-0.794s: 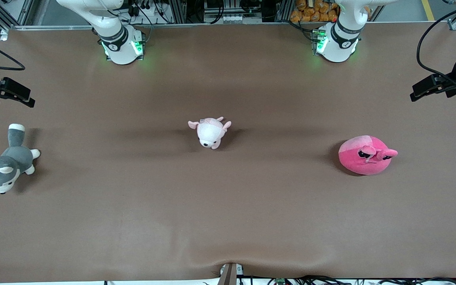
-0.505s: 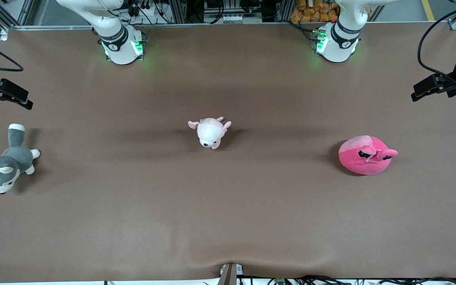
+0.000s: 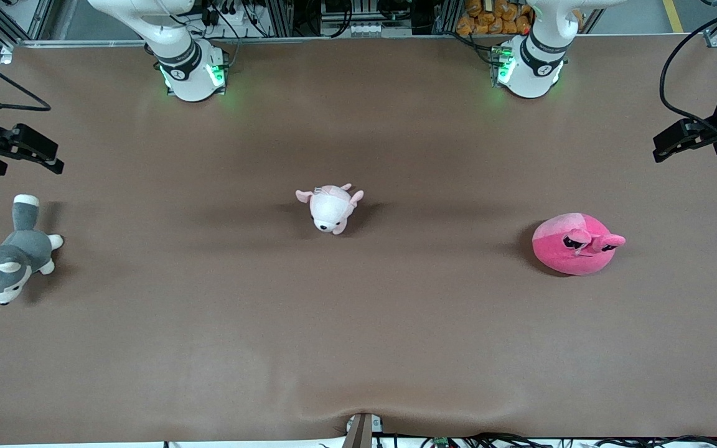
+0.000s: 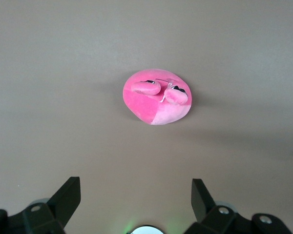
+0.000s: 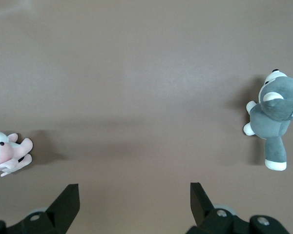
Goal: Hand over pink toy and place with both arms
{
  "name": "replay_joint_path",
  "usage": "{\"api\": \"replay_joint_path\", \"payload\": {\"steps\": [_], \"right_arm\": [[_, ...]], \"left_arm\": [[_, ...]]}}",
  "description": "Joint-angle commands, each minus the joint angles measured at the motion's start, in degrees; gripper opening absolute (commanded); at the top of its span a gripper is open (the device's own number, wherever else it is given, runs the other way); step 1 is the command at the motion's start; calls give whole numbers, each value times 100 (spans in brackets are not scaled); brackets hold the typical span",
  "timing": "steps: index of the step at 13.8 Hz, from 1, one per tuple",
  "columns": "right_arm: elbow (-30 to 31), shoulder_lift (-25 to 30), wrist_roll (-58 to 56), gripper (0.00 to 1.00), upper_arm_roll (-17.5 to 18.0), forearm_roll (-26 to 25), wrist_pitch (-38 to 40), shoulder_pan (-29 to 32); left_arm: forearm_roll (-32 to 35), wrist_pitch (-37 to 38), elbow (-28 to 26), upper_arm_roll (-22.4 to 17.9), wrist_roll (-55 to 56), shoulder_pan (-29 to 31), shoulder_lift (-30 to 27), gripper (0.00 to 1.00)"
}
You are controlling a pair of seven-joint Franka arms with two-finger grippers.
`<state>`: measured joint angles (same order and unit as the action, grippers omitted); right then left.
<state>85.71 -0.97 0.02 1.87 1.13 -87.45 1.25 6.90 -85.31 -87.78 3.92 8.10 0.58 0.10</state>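
The pink toy (image 3: 576, 244), a round hot-pink plush with half-lidded black eyes, lies on the brown table toward the left arm's end. It also shows in the left wrist view (image 4: 156, 97). My left gripper (image 3: 661, 148) is up in the air over the table's edge at the left arm's end, well apart from the toy. In its wrist view the left gripper (image 4: 136, 190) is open and empty. My right gripper (image 3: 52, 159) hangs over the table's edge at the right arm's end. In its wrist view the right gripper (image 5: 134, 192) is open and empty.
A small pale pink-and-white plush (image 3: 330, 208) lies at the table's middle and shows in the right wrist view (image 5: 7, 153). A grey-and-white husky plush (image 3: 7, 258) lies at the right arm's end, also seen in the right wrist view (image 5: 273, 117).
The right gripper has shifted slightly toward the table's middle. The left gripper has drifted a little toward its own end of the table. The toys have not moved.
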Motion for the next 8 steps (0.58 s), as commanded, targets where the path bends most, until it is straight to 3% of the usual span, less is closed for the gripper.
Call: {"api": "replay_joint_path", "payload": {"steps": [1, 8], "right_arm": [[-10, 0, 33, 100, -2, 2, 17, 24], [-54, 114, 33, 100, -37, -7, 342, 33]], "left_arm": [[57, 94, 104, 30, -19, 3, 60, 100], [-48, 94, 68, 30, -10, 12, 69, 100]]}}
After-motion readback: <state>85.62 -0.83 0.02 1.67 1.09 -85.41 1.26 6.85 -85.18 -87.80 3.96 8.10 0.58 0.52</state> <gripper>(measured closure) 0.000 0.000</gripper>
